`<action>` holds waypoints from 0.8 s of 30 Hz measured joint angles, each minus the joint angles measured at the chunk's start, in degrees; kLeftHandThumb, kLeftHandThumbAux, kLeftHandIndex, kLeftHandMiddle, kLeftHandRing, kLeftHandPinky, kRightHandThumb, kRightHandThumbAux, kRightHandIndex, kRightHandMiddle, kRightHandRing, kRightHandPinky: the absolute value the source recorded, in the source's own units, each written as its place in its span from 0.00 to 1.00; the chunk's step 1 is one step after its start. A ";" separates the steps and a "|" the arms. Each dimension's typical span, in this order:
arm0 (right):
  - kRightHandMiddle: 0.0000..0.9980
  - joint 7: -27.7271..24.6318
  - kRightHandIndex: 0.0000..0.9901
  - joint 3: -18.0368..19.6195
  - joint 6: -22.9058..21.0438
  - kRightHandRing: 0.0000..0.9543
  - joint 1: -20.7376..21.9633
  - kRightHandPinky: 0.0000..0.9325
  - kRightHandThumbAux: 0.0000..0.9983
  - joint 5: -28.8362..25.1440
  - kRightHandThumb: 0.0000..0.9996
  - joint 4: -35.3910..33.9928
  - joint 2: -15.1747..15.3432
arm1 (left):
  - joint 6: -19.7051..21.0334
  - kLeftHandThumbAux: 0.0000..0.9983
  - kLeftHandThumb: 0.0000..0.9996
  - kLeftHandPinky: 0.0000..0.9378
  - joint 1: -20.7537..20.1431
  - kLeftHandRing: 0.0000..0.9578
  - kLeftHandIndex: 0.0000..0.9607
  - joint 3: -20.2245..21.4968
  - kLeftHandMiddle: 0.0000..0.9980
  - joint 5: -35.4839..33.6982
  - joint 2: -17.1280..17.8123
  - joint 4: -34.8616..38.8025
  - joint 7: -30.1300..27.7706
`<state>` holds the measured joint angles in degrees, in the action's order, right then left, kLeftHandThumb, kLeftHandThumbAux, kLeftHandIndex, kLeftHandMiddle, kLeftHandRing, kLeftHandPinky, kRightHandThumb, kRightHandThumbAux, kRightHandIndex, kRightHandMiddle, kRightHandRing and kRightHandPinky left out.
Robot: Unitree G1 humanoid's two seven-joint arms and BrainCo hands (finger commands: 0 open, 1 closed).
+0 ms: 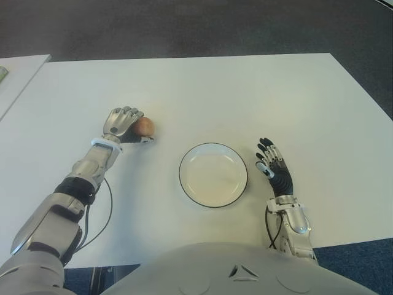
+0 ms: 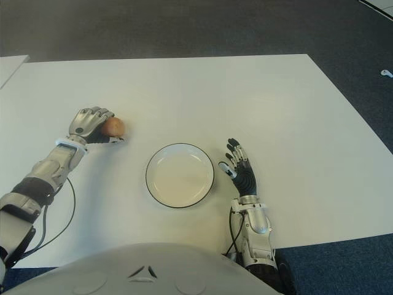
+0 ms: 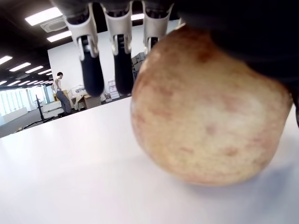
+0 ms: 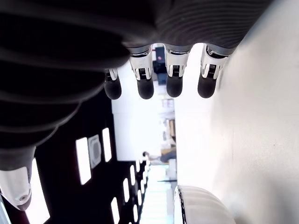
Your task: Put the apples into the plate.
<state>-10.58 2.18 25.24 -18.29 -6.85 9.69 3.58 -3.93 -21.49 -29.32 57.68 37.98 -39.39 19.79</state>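
Note:
A reddish-yellow apple (image 1: 145,126) sits on the white table (image 1: 245,92), left of the plate. My left hand (image 1: 124,123) is curled over it from the left. In the left wrist view the apple (image 3: 205,112) fills the palm and touches the table, with the fingers (image 3: 91,65) hooked down past its far side. The white plate (image 1: 213,175) with a dark rim lies empty at the table's front middle. Just right of the plate shows my right hand (image 1: 273,165), palm sideways, fingers (image 4: 145,86) straight and holding nothing.
A second white table's corner (image 1: 18,74) shows at the far left. Dark carpet (image 1: 184,24) lies beyond the far edge. A cable (image 1: 101,215) loops beside my left forearm. The plate's rim (image 4: 180,205) shows close to the right hand.

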 measured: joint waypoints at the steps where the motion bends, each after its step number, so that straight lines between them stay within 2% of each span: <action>1: 0.00 0.01 0.00 0.02 0.01 0.00 0.07 0.00 0.54 0.06 0.13 0.04 0.00 | 0.18 0.69 0.73 0.79 -0.29 0.77 0.46 -0.25 0.74 -0.02 0.02 0.10 -0.70; 10: 0.00 -0.04 0.00 0.40 0.01 0.00 0.44 0.00 0.54 -0.15 0.13 0.17 -0.03 | 1.61 0.69 0.74 0.89 -0.09 0.84 0.46 -0.54 0.81 -1.80 0.38 2.84 -4.87; 24: 0.00 -0.75 0.00 1.31 0.01 0.00 0.75 0.00 0.54 -1.14 0.13 0.59 -0.10 | 1.63 0.69 0.75 0.90 1.38 0.88 0.46 -0.07 0.85 -4.87 1.56 5.89 -7.33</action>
<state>-11.33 3.49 25.25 -17.55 -7.99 10.28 3.48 -2.30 -20.10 -29.38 52.81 39.54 -33.50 12.46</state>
